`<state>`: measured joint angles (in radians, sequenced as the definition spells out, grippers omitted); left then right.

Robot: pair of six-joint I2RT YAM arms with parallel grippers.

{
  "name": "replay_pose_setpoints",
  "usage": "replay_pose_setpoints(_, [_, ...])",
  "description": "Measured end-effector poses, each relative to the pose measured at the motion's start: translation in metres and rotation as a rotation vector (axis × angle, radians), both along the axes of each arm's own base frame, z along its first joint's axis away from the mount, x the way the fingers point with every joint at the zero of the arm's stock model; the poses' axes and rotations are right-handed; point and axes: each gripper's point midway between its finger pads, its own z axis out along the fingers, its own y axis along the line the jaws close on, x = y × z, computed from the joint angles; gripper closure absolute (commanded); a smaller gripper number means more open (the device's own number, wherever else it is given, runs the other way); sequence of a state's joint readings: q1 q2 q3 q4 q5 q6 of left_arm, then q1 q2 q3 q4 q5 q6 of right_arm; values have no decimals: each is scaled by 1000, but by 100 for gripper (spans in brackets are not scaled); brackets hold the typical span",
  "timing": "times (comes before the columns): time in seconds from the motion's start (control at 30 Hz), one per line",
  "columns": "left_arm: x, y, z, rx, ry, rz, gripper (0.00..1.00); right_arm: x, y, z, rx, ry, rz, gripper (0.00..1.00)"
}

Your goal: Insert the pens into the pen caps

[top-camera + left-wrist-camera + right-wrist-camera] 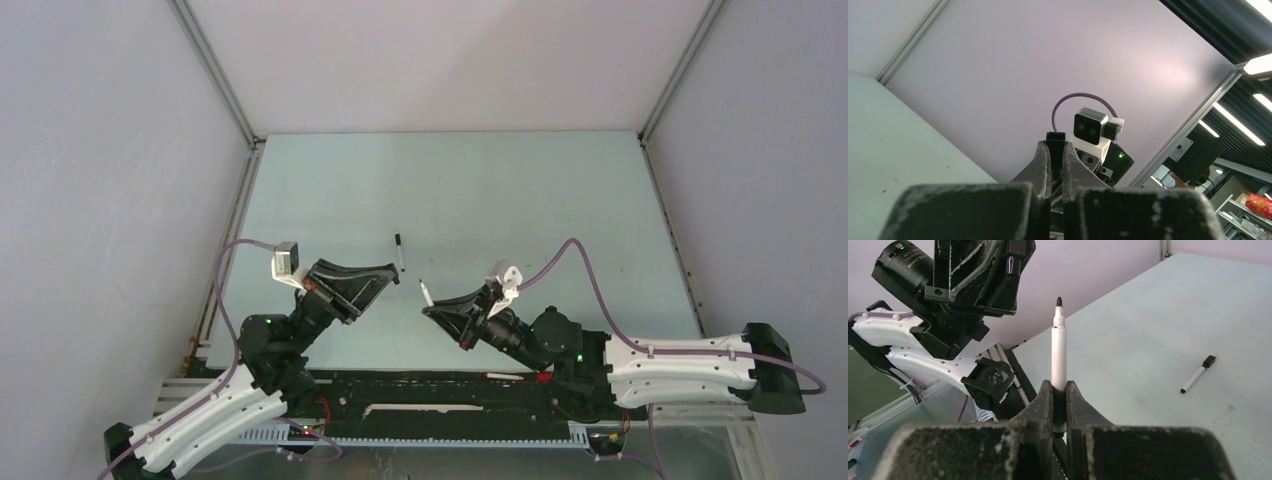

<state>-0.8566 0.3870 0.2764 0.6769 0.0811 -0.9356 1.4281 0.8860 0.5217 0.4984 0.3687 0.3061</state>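
My left gripper (390,272) is shut on a small black pen cap (1056,138) that sticks out past the fingertips (1044,152). My right gripper (430,309) is shut on an uncapped white pen (1059,352), gripped near its rear end with the dark tip pointing away from the gripper. In the top view this pen (424,294) points towards the left gripper, with a small gap between the two. In the right wrist view the left gripper (983,270) hangs up and to the left of the pen tip. A second white pen with a black cap (400,255) lies on the table.
The pale green table (500,200) is enclosed by white walls at the left, back and right. The capped pen also shows in the right wrist view (1197,374), lying to the right. The right arm's wrist camera (1092,127) faces the left gripper.
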Motion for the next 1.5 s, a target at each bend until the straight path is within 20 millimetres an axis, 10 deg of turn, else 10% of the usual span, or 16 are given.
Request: replay_pose_setpoints(1.5, [0, -9, -3, -2, -18, -33, 100, -16, 25, 9, -23, -28, 75, 100])
